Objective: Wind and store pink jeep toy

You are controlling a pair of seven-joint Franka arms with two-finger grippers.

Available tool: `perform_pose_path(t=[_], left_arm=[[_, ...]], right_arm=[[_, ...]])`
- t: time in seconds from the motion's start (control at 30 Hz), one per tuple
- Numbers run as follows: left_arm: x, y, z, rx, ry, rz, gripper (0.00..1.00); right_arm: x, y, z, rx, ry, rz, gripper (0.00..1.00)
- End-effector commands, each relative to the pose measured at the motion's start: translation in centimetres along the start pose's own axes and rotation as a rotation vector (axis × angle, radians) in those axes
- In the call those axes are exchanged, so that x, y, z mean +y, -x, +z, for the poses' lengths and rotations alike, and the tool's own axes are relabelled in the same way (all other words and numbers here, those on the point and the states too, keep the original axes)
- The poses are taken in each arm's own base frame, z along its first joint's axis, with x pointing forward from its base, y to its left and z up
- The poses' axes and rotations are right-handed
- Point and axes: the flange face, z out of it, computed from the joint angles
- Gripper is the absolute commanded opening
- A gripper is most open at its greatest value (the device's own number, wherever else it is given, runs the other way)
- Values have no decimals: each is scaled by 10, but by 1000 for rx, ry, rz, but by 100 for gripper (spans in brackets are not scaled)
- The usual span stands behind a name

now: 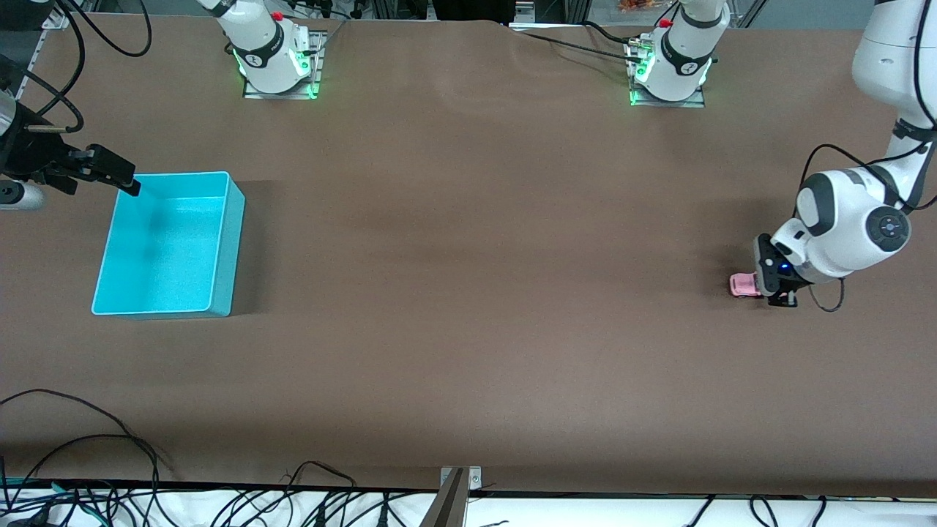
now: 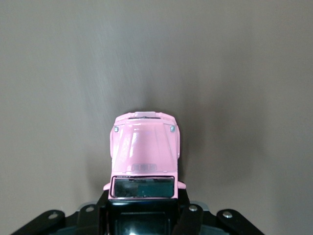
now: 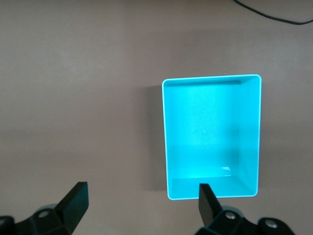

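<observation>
My left gripper (image 1: 782,296) is down at the brown table (image 1: 468,293), its jaws clamped on the rear of the pink jeep toy (image 2: 144,154), whose hood sticks out past them. The jeep (image 1: 744,285) sits at the left arm's end of the table. My right gripper (image 3: 142,203) hangs with its jaws spread wide and holding nothing, over the turquoise bin's (image 1: 228,241) corner at the right arm's end, well apart from the jeep.
</observation>
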Motion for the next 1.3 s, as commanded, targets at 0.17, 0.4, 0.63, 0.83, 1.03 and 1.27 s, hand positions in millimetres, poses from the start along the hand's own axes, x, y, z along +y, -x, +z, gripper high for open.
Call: perform_pose_path(t=[0.17,0.4,0.63,0.83,1.03,1.27], left_arm=[[17,69,16,0,12,54,1],[27,109,16,-5,0,56,1],[34,132,17,-6,-3,67,1],[35,134,17,-6,-5,75,1],[31,136,12,-5,-12,66,93],[14,141,-14,-1,-1,42,100]], right_arm=[[2,5,-2,-2,-18,7,100],[1,5,-2,-3,-18,6,100],[2,5,-2,-3,-18,7,100],[2,5,-2,-3,-18,7,100],[2,5,-2,-3,-18,7,100],[2,5,-2,-3,-18,7,100]])
